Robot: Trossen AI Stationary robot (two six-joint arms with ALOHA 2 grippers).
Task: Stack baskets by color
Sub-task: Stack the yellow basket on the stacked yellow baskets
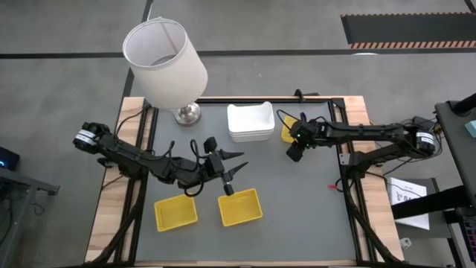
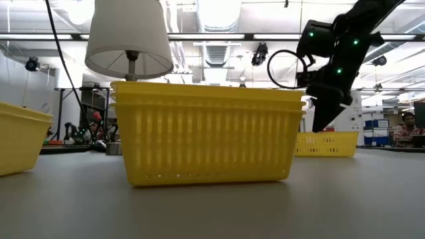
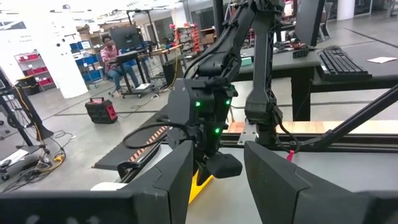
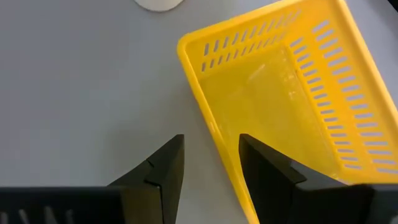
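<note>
Two yellow baskets [image 1: 176, 212] [image 1: 239, 207] sit on their bottoms near the table's front edge. A stack of white baskets [image 1: 250, 123] stands at the far middle. A third yellow basket [image 4: 292, 106] rests right of the white stack. My right gripper [image 4: 211, 165] is open and slants down over this basket's corner, one finger over its inside and one outside its slotted wall. My left gripper [image 1: 239, 164] hangs open and level, high above the front-middle yellow basket [image 2: 206, 133], with nothing between its fingers [image 3: 273, 186].
A large white lampshade [image 1: 163, 59] on a chrome base [image 1: 187, 114] stands at the far left, close to the white baskets. A black metal rail lies along the far edge. Bare grey table [image 1: 297, 201] shows at the right front.
</note>
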